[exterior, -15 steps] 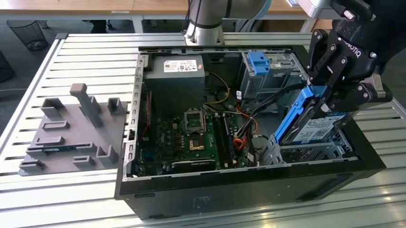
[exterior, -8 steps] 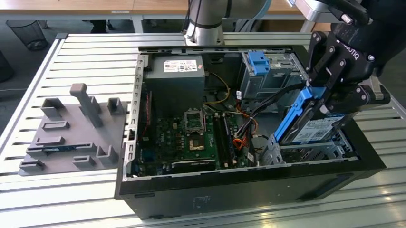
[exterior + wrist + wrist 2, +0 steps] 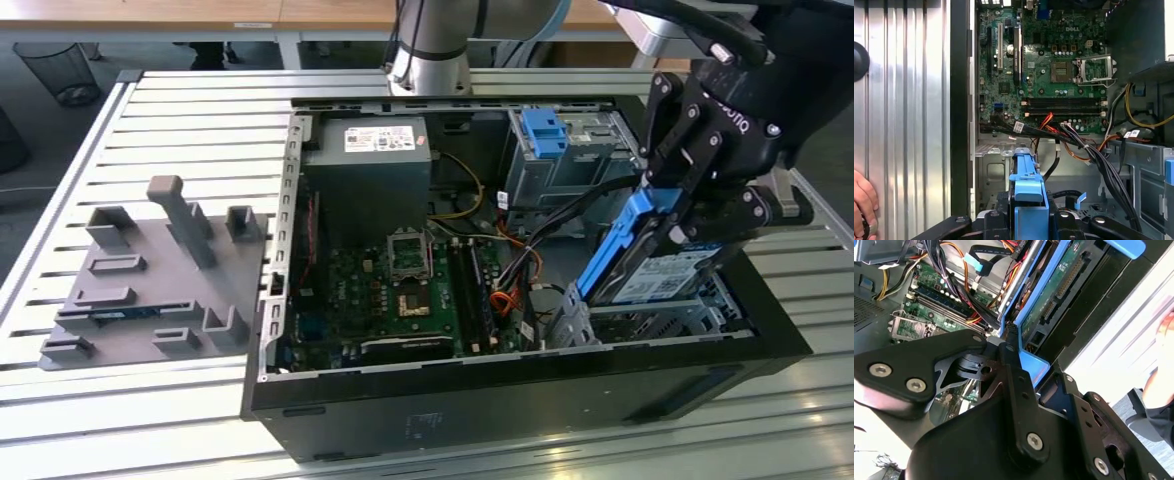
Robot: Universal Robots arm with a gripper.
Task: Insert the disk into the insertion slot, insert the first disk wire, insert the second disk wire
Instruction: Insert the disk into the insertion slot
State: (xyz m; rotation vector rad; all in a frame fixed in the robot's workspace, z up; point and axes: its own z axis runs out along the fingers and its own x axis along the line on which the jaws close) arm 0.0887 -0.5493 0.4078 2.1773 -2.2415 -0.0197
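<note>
In the exterior view the end effector [image 3: 683, 222] is clamped on the disk [image 3: 663, 272]. It holds the disk tilted, blue carrier edge uppermost and labelled face showing, with the low end just above the insertion slot [image 3: 638, 322]. The slot sits in the near corner of the open computer case [image 3: 534, 385], on the exterior view's right. The case stands on the slatted bench [image 3: 160, 425], right beside a grey fixture plate [image 3: 147, 290] near the bench's edge on the exterior view's left. The taller cage with a blue tab [image 3: 550, 140] stands at the case's far side.

In the second wrist view the disk's green circuit side [image 3: 1064, 285] and blue frame run away from the dark linkage of the end effector [image 3: 1009, 347], with loose wires [image 3: 969, 295] crossing the motherboard [image 3: 924, 310] beside it.

In the first wrist view the blue carrier [image 3: 1028, 190] points over the perforated metal of the slot [image 3: 991, 167]. A person's hand [image 3: 864, 200] rests at the bench's edge.

I judge the first step, seating the disk, to be in hand and unfinished. It calls for levelling the disk with the slot's walls and keeping the wires clear.
</note>
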